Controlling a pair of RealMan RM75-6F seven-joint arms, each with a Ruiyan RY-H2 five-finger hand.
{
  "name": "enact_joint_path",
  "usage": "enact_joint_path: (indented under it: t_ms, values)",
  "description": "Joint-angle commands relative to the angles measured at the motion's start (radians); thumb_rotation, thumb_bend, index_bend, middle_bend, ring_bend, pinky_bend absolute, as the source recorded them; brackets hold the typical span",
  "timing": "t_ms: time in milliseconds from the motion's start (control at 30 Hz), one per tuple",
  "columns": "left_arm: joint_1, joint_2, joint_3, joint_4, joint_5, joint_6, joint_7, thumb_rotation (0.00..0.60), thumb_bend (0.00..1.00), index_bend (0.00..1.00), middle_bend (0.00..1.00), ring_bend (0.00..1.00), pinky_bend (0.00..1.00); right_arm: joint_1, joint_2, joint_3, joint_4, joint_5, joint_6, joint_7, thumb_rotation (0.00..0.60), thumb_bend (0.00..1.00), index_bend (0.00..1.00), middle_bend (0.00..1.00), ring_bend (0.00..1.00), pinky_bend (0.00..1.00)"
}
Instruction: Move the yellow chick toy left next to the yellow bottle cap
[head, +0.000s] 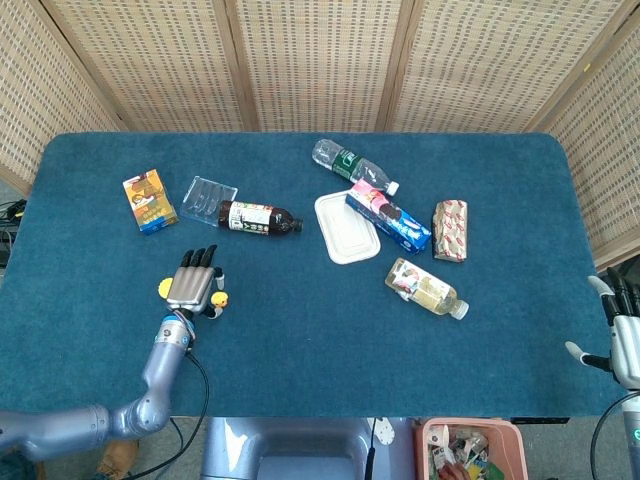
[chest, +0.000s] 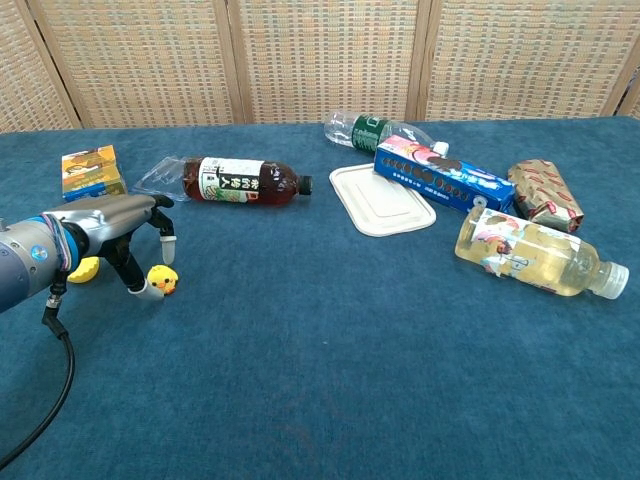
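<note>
On the blue counter (head: 300, 330), going from the left: a small box (head: 149, 201) lies near the far left, with a clear tray (head: 208, 195) beside it and a dark bottle (head: 258, 217) lying on its side against the tray.

Nearer the front, the left hand (head: 194, 288) hangs low over the counter, palm down, fingers spread and pointing away from the robot; it holds nothing. The cap (head: 165, 288) peeks out at its left edge, partly hidden by the hand. The chick (head: 219, 298) sits just at the hand's right edge; in the chest view the chick (chest: 163, 281) stands upright on the counter with the thumb tip right beside it, and whether they touch cannot be told. There the cap (chest: 85, 269) shows behind the left hand (chest: 120, 230).

Further right lie a clear bottle (head: 352, 165), a white lid (head: 346, 227), a blue carton (head: 388, 217), a pale-drink bottle (head: 425, 288) and a patterned packet (head: 449, 230).

At the far right edge, the right hand (head: 621, 335) rests off the counter, fingers apart, empty.
</note>
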Motion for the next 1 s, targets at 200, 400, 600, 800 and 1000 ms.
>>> enact_joint_path:
  t_ms: [200,400,600,800,1000]
  values:
    - [-0.013,-0.013,0.004,0.011,-0.016,0.02,0.025,0.6,0.23,0.52,0.0,0.0,0.0,0.001,0.0,0.002,0.006,0.003,-0.003,0.01,0.6,0.0,0.0,0.0,0.0,0.0]
    - [-0.017,-0.014,0.007,0.013,-0.026,0.023,0.03,0.6,0.24,0.54,0.0,0.0,0.0,0.002,-0.001,0.003,0.008,0.006,-0.005,0.012,0.6,0.0,0.0,0.0,0.0,0.0]
    - [-0.019,0.007,0.006,-0.006,-0.008,0.026,0.019,0.6,0.24,0.56,0.0,0.0,0.0,0.003,-0.003,0.004,0.011,0.01,-0.009,0.015,0.6,0.0,0.0,0.0,0.0,0.0]
    - [-0.019,0.059,-0.003,-0.048,0.027,0.038,0.003,0.6,0.25,0.56,0.0,0.0,0.0,0.003,-0.003,0.004,0.012,0.012,-0.012,0.019,0.6,0.0,0.0,0.0,0.0,0.0]
    - [-0.012,0.141,-0.011,-0.098,0.051,0.037,-0.018,0.6,0.25,0.56,0.0,0.0,0.0,0.005,-0.005,0.002,0.012,0.011,-0.016,0.017,0.6,0.0,0.0,0.0,0.0,0.0]
